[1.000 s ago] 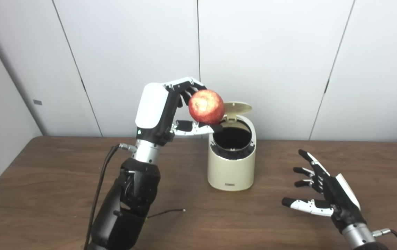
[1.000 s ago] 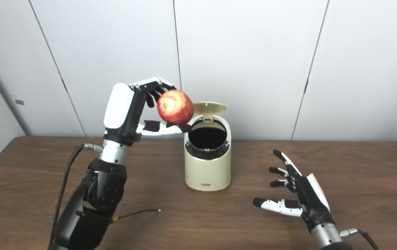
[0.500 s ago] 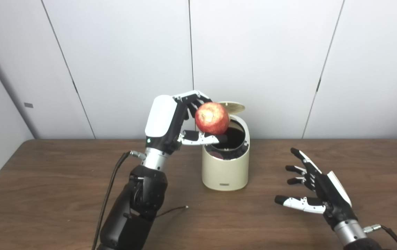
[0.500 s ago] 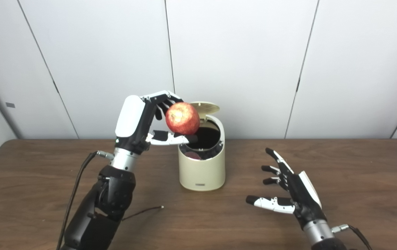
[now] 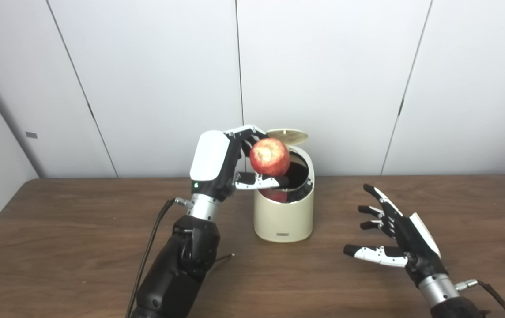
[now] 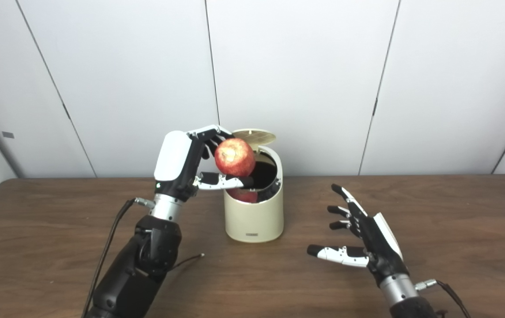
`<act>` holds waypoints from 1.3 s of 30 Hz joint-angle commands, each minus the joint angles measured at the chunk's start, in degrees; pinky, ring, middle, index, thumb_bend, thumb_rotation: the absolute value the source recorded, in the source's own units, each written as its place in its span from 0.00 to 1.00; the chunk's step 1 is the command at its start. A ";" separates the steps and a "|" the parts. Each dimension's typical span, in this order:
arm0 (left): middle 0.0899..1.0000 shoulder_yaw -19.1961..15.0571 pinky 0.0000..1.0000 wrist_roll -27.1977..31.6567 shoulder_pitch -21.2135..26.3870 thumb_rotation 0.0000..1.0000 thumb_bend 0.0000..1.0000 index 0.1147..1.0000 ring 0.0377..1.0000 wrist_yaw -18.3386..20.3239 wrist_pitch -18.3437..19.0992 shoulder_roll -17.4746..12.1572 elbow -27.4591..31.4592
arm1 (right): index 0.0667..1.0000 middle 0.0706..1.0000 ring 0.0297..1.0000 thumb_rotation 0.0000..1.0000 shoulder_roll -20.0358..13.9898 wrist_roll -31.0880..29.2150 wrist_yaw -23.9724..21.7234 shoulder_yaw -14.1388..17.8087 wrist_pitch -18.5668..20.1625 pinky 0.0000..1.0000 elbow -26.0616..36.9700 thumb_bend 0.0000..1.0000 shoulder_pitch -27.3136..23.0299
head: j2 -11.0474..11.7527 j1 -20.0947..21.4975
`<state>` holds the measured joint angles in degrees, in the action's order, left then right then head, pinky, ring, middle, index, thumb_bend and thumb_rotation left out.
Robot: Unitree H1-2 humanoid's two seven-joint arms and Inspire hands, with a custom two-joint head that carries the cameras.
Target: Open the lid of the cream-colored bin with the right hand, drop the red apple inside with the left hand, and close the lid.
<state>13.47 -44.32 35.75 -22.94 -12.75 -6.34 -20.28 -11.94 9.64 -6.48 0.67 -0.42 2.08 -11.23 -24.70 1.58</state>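
Note:
The cream-colored bin (image 5: 284, 216) stands on the table's middle with its round lid (image 5: 287, 135) flipped up at the back. My left hand (image 5: 226, 163) is shut on the red apple (image 5: 270, 157) and holds it over the left part of the bin's dark opening, with the thumb under the apple. A red shape (image 5: 275, 195) shows inside the opening, below the apple. My right hand (image 5: 396, 240) hovers open above the table to the right of the bin, fingers spread, holding nothing.
The brown wooden table (image 5: 58, 247) runs across the whole view, with white wall panels (image 5: 323, 66) behind. A thin black cable (image 5: 151, 247) runs along my left forearm, and a loose wire end (image 5: 224, 257) lies on the table beside it.
The camera has shifted, so the whole scene sits differently. My left hand has carried the apple lower and further over the bin's opening. The right hand keeps its open pose.

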 commanded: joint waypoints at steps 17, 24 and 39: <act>0.35 5.15 0.22 -7.48 6.60 0.00 0.52 0.44 0.28 -12.97 -0.36 -0.38 -8.75 | 0.93 0.97 0.82 0.29 0.13 0.24 1.73 0.36 -2.82 0.67 1.93 0.76 -1.47 | -0.28 0.91; 0.36 7.20 0.24 -8.49 7.85 0.00 0.52 0.45 0.30 -15.11 -0.03 -0.40 -12.21 | 0.92 0.97 0.82 0.30 0.42 -0.99 1.60 0.73 -2.08 0.69 2.74 0.77 -1.00 | -0.50 1.26; 0.58 10.34 0.37 -10.69 7.81 0.06 0.85 0.62 0.49 -15.89 4.20 -1.80 -12.80 | 0.92 0.97 0.83 0.30 0.47 -1.67 1.65 0.92 -2.39 0.69 2.82 0.78 -0.41 | -0.66 1.08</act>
<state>23.76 -53.92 41.04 -38.56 -9.85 -7.54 -33.75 -11.16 8.35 -5.89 1.06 -0.50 3.78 -10.55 -25.31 2.64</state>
